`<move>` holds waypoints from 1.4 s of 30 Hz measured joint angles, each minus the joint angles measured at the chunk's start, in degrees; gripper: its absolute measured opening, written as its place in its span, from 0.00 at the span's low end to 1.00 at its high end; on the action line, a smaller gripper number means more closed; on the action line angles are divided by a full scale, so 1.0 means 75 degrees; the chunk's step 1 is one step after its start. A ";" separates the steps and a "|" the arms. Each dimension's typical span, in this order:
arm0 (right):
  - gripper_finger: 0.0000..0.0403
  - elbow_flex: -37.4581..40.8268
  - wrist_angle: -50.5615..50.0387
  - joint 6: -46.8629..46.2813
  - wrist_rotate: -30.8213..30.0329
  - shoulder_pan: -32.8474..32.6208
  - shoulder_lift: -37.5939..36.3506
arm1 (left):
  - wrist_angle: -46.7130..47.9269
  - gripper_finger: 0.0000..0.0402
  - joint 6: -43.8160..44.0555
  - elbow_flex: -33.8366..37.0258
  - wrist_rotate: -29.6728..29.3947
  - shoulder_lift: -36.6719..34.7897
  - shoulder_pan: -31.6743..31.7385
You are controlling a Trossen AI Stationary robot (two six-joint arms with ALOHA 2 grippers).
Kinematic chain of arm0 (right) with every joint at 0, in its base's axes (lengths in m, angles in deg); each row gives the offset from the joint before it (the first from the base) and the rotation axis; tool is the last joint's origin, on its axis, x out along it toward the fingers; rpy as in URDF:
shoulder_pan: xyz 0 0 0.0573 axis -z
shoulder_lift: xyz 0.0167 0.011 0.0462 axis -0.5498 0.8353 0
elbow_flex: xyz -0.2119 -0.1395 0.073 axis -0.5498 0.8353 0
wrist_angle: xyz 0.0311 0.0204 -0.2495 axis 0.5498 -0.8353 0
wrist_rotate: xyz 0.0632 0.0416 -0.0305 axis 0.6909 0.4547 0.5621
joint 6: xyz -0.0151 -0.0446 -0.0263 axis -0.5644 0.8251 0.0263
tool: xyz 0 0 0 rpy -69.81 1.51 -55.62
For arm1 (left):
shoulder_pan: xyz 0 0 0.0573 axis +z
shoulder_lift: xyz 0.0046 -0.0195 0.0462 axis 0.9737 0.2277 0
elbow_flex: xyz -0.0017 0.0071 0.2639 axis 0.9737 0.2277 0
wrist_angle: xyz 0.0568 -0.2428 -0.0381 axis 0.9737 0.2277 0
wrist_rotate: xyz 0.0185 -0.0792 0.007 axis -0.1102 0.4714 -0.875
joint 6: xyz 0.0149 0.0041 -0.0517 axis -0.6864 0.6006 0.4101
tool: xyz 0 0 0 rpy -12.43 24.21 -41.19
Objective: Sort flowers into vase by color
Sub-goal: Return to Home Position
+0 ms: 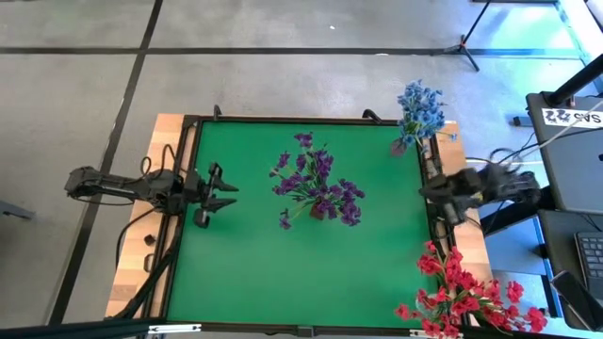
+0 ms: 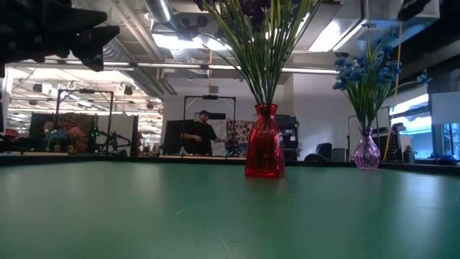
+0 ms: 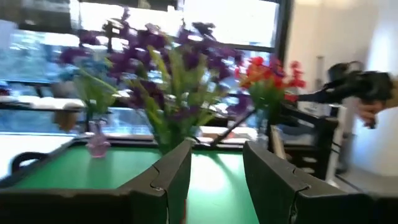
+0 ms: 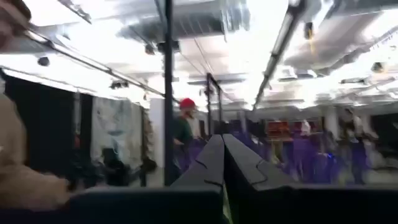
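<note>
A: Where's each colour?
B: High view: purple flowers (image 1: pixel 316 188) mid-frame, blue flowers (image 1: pixel 419 111) upper right, red flowers (image 1: pixel 462 292) lower right
A: Open or shut?
B: Mid-left, the left gripper (image 1: pixel 233 194) is spread; mid-right, the right gripper (image 1: pixel 426 193) is pressed together

Open mat (image 1: pixel 245 254) around one central vase (image 2: pixel 264 144) (purple sprigs (image 1: pixel 316 184))

White "SAS" label (image 1: pixel 573 117) on the dark cabinet (image 1: pixel 568 155)
</note>
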 joint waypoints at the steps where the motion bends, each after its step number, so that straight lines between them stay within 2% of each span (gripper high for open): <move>1: 0.00 0.0581 0.0862 -0.0006 -0.0148 0.0000 0.0197 | 0.0040 0.36 -0.0021 0.0000 0.0188 0.0002 0.0003; 3: 0.00 0.1905 0.2358 -0.0031 -0.0331 0.0003 0.0432 | 0.0051 0.36 -0.0170 -0.0001 0.0449 0.0001 -0.0002; 4: 0.00 0.1959 0.2564 -0.0098 -0.0506 0.0020 0.0616 | 0.0084 0.36 -0.0218 -0.0006 0.0485 0.0000 -0.0001; 7: 0.00 0.1916 0.1833 -0.0184 -0.1069 0.0128 0.0765 | 0.0160 0.36 -0.0226 -0.0006 0.0499 -0.0064 0.0045; 11: 0.00 0.1962 0.2404 0.0499 -0.1549 0.0900 0.0645 | 0.0420 0.36 -0.0190 -0.0006 0.0609 -0.0167 0.0148; 13: 0.00 0.1964 0.2164 0.0543 -0.1533 0.1367 0.0459 | 0.0453 0.36 -0.0083 -0.0006 0.0611 -0.0211 0.0245; 23: 0.00 0.1978 0.1111 0.0023 0.0723 0.3324 0.0195 | 0.1957 0.36 0.0610 -0.0006 0.1547 -0.0445 0.1802; 27: 0.00 0.1982 0.0432 -0.0214 0.1078 0.3509 0.0203 | 0.1993 0.36 0.0377 -0.0006 0.1079 -0.0465 0.1842; 31: 0.00 0.1985 -0.0941 -0.0784 0.1129 0.3503 0.0209 | 0.2764 0.36 0.0168 -0.0015 0.1358 -0.0443 0.1835; 33: 0.00 0.1988 -0.1338 -0.0813 0.1276 0.3503 0.0206 | 0.2736 0.36 0.0102 -0.0020 0.1365 -0.0373 0.1819; 37: 0.00 0.1990 -0.1383 -0.0326 0.0985 0.3503 0.0206 | 0.2737 0.36 0.0075 -0.0017 0.1356 -0.0344 0.1714; 42: 0.00 0.1991 -0.1590 -0.0215 -0.0134 0.3504 0.0236 | 0.2675 0.36 0.0672 -0.0012 0.1359 -0.0342 0.1690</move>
